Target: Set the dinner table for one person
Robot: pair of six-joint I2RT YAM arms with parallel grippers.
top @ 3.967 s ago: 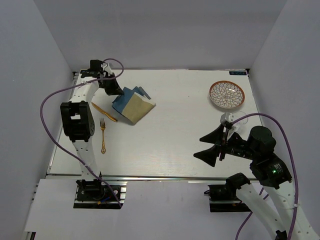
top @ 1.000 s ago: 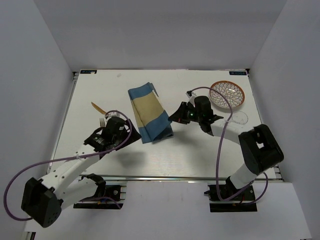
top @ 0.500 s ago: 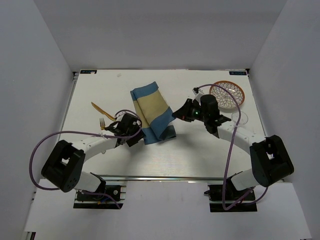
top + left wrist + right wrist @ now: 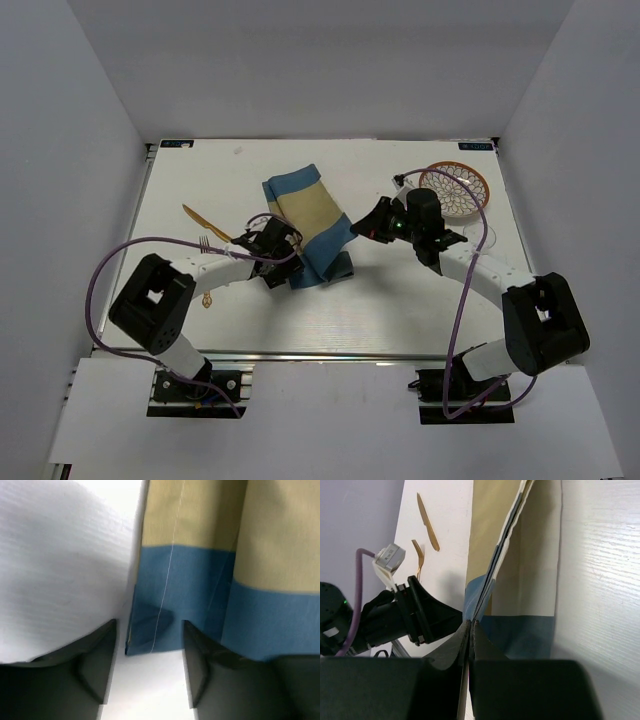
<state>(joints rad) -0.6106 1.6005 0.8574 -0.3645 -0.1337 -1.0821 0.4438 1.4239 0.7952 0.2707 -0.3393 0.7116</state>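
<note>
The blue-and-beige striped placemat [image 4: 305,222] lies partly folded on the white dinner table [image 4: 400,300]. My right gripper [image 4: 356,230] is shut on its raised right edge; in the right wrist view the jaws [image 4: 471,625] pinch the cloth layers [image 4: 520,555]. At the placemat's near left corner is my left gripper [image 4: 288,268]. In the left wrist view its open jaws [image 4: 149,627] stand on either side of the blue corner [image 4: 152,630], and the table [image 4: 60,570] shows to the left.
A gold knife [image 4: 206,221] and a gold fork [image 4: 205,247] lie left of the placemat; both also appear in the right wrist view, knife [image 4: 427,522] and fork [image 4: 417,555]. A patterned plate [image 4: 455,190] and a clear glass [image 4: 480,236] sit at the back right.
My left gripper has moved right to the placemat's near left corner and its jaws have opened. The right gripper has drawn the held edge slightly to the right.
</note>
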